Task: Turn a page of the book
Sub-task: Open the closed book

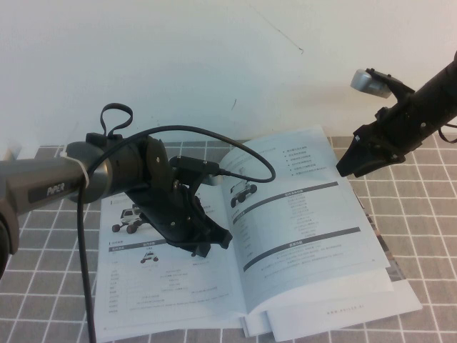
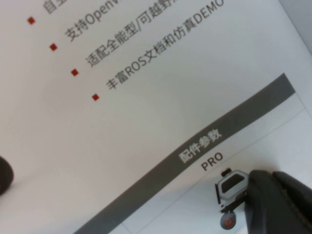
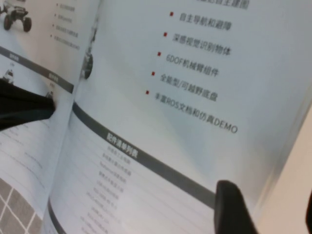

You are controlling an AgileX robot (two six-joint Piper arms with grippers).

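The book (image 1: 285, 243) lies open on the tiled worktop (image 1: 421, 214), resting on other booklets (image 1: 335, 318) whose edges show beneath its near side. The left gripper (image 1: 203, 239) is low over the left-hand sheet close to the spine, its tips down at the paper, apparently placed there to keep that half flat while the other side is worked; whether its fingers are apart or together cannot be told from any view. The right gripper (image 1: 351, 163) is at the far outer edge of the right-hand page (image 1: 307, 214), which arches up from the spine instead of lying flat. The right wrist view shows a dark finger (image 3: 234, 207) on the printed face near that edge, with the edge running into the gap beside it, so the gripper appears open at the page's edge, though any contact is partly hidden. In my judgement the page is lifted but not yet carried across, so the turn is at an early stage.
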